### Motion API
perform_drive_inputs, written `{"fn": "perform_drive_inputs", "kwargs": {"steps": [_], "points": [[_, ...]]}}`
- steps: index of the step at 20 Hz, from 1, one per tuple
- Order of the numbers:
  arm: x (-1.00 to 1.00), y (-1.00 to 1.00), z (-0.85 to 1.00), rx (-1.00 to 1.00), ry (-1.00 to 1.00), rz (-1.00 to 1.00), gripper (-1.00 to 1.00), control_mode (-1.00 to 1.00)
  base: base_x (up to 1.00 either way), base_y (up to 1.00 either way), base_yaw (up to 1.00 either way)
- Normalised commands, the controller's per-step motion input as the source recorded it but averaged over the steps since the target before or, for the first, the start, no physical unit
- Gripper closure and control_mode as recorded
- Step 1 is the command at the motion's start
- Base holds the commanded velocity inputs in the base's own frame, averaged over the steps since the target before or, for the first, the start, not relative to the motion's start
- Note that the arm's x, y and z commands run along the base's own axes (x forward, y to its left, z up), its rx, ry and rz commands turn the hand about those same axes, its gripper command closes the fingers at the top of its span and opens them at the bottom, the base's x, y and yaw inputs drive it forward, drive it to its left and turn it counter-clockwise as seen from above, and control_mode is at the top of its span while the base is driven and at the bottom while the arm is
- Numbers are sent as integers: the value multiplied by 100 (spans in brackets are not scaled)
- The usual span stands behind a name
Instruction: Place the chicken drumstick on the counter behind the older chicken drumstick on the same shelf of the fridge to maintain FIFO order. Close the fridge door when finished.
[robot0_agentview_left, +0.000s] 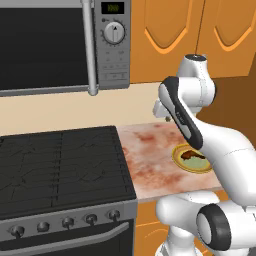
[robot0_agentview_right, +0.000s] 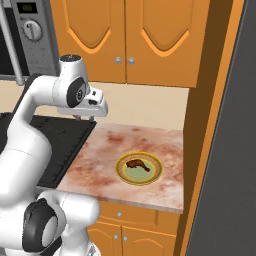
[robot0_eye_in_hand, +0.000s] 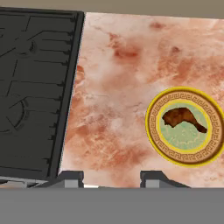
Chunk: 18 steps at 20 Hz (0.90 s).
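The chicken drumstick (robot0_eye_in_hand: 183, 119) lay on a yellow-rimmed plate (robot0_eye_in_hand: 154, 133) on the counter (robot0_eye_in_hand: 118, 87), well to the right of the black stove (robot0_eye_in_hand: 35, 87). The gripper (robot0_eye_in_hand: 111, 178) hung above the counter between stove and plate, jaws parted with nothing in them. The drumstick looked light and rigid, maybe a bit greasy, so probably slippery. The fat meaty end nearest the stove seemed the safest place to pinch; the thin bone end pointing away from the stove would likely twist out.

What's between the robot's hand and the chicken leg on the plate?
Just bare counter, seen in the hand view: nothing lies between the gripper and the chicken drumstick on its plate.
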Motion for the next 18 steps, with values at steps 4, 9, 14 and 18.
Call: {"fn": "perform_drive_inputs", "kwargs": {"steps": [4, 9, 14, 18], "points": [[-15, 2, -25, -1, -4, 0, -100, -100, 0, 0, 0], [-49, -88, -31, 6, -16, 17, -100, -100, 0, 0, 0], [-30, -100, -51, 23, 6, 22, -100, -100, 0, 0, 0], [0, -66, -46, 0, 0, 23, -100, -100, 0, 0, 0]]}}
